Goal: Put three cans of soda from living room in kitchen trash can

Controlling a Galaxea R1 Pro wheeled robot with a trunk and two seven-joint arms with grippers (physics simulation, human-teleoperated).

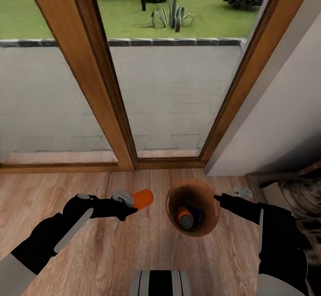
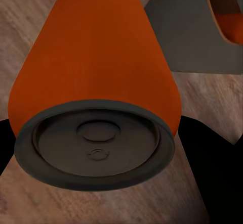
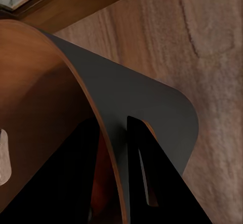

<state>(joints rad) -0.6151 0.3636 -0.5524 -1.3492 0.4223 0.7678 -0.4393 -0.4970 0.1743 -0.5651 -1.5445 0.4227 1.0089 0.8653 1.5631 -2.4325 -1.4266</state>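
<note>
My left fingers [image 1: 127, 207] clamp an orange can [image 1: 141, 198] beside the bin [image 1: 214, 215], whose rim my right fingers [image 1: 217, 198] pinch.

The left arm reaches forward and inward from the robot's left side, black forearm low over the floor, wrist turned so the left gripper [image 1: 130, 201] points across toward the right. Its fingers are closed around an orange can [image 1: 142, 199], which lies sideways in the grasp with its end poking out past the fingertips; in the left wrist view the can [image 2: 96, 67] sits right against the camera, dark fingers flanking it. The right arm comes in from the robot's right, forearm angled inward, and the right gripper [image 1: 217, 198] pinches the bin's rim [image 1: 216, 207], one finger [image 3: 61, 183] inside the wall, the other [image 3: 152, 183] outside.
</note>
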